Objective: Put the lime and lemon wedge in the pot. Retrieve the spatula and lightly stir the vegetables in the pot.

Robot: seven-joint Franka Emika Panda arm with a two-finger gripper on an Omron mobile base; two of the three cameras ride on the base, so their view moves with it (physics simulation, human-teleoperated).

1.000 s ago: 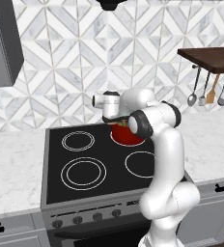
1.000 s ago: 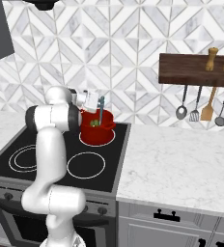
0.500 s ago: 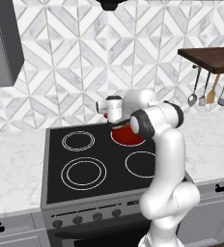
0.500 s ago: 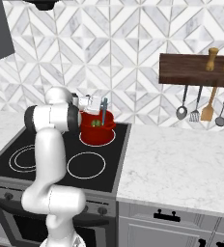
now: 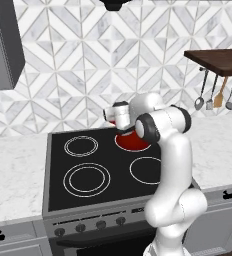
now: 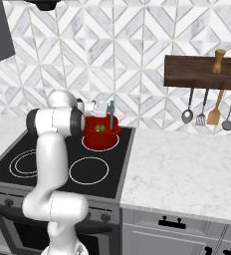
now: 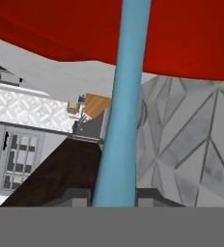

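Gripper (image 7: 113,201) clamped tight on the spatula (image 7: 121,103) handle, blade reaching down from the jaws into the pot (image 6: 101,136) for stirring (lime (image 6: 100,128) already inside, below the jaws).

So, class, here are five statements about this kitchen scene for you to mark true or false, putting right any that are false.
1. The pincer is shut on the spatula. True.
2. The pot stands on the front left burner. False: it stands on the back right burner of the stove.
3. The lime lies in the pot. True.
4. The spatula lies flat on the counter. False: it stands upright with its lower end in the pot.
5. The hanging utensils are under a dark wooden shelf. True.
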